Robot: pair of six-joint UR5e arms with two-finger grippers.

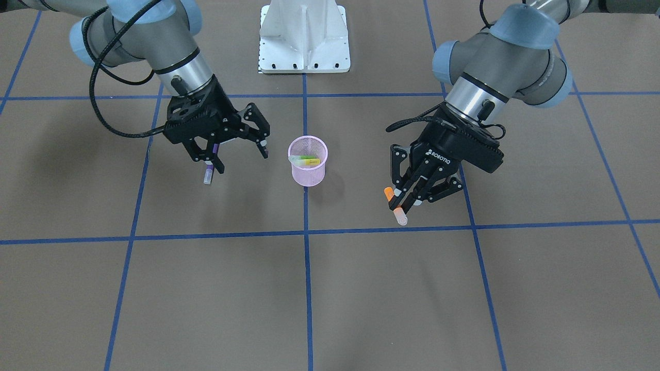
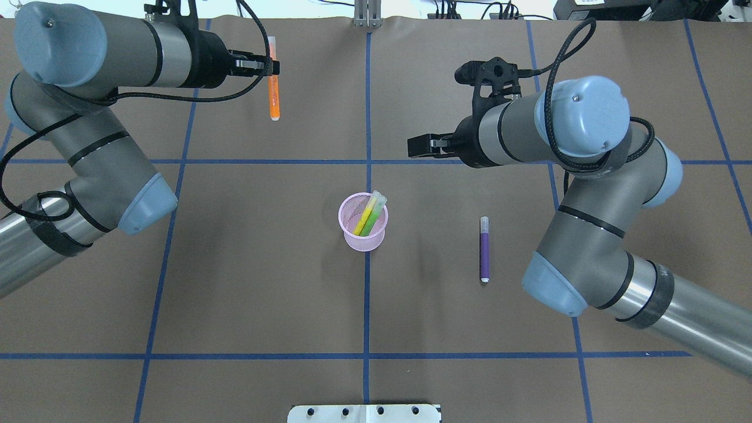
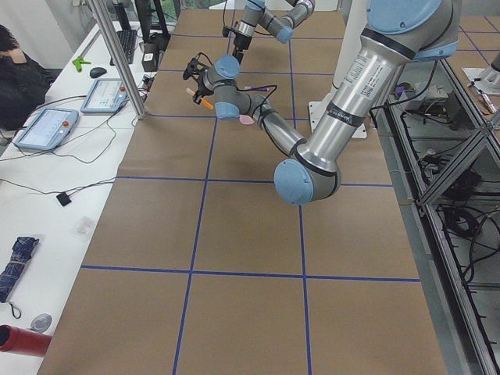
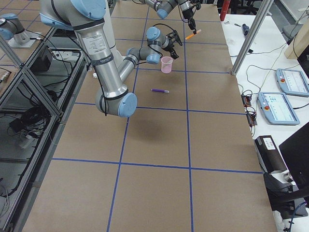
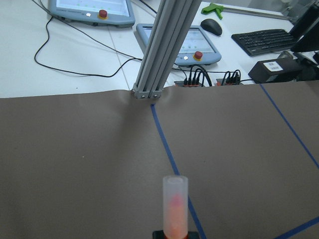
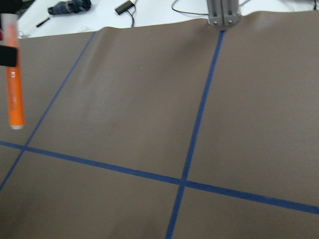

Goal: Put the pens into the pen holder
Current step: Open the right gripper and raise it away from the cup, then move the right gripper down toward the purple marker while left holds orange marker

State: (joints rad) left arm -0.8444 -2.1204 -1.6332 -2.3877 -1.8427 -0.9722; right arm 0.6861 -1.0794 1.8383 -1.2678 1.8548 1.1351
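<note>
The pink mesh pen holder (image 2: 363, 230) stands upright at the table's middle, also in the front view (image 1: 308, 172). A green pen (image 2: 375, 216) and a yellow one lean inside it. The purple pen (image 2: 484, 249) lies flat on the table to the holder's right, partly behind the right gripper in the front view (image 1: 208, 175). My left gripper (image 2: 273, 67) is shut on the orange pen (image 2: 274, 97) and holds it off the table at the far left (image 1: 390, 195). My right gripper (image 1: 242, 158) is open and empty, raised beyond the purple pen.
The white robot base plate (image 1: 304, 36) sits at the robot's side. Blue tape lines grid the brown table cover. An aluminium post (image 5: 159, 50) stands at the far edge, with teach pendants (image 5: 184, 42) and cables beyond it.
</note>
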